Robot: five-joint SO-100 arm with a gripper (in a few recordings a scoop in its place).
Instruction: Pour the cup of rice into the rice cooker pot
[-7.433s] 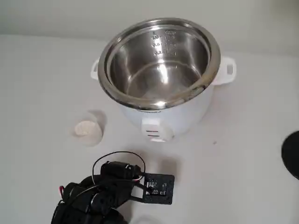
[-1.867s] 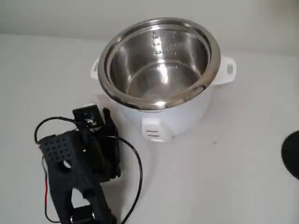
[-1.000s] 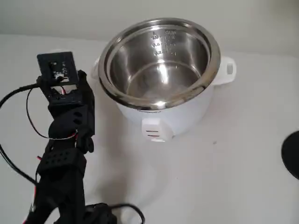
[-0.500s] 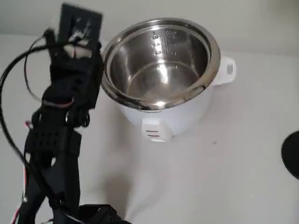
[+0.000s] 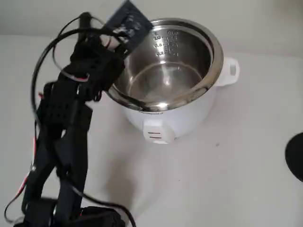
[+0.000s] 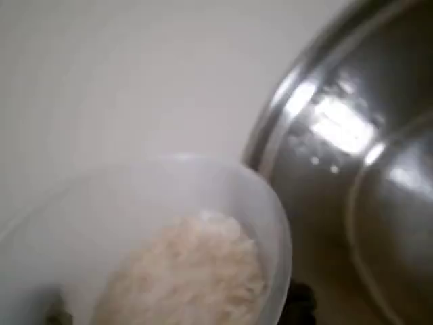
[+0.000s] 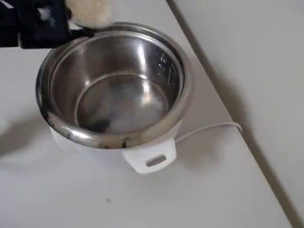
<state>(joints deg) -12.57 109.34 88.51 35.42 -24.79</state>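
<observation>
Beside pot (image 6: 352, 169), cup (image 6: 223, 203) holding rice (image 6: 189, 271)

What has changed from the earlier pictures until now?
The gripper took the cup of rice from the table, lifted it and carried it to the pot's rim. The rice is still in the cup. The cooker did not move, and the pot is still empty.

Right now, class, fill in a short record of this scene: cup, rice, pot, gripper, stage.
cup: held up at the pot's rim
rice: in the cup, none seen in the pot
rice cooker pot: shiny steel, empty, inside white cooker
gripper: shut on the cup
stage: pour not yet begun
</observation>
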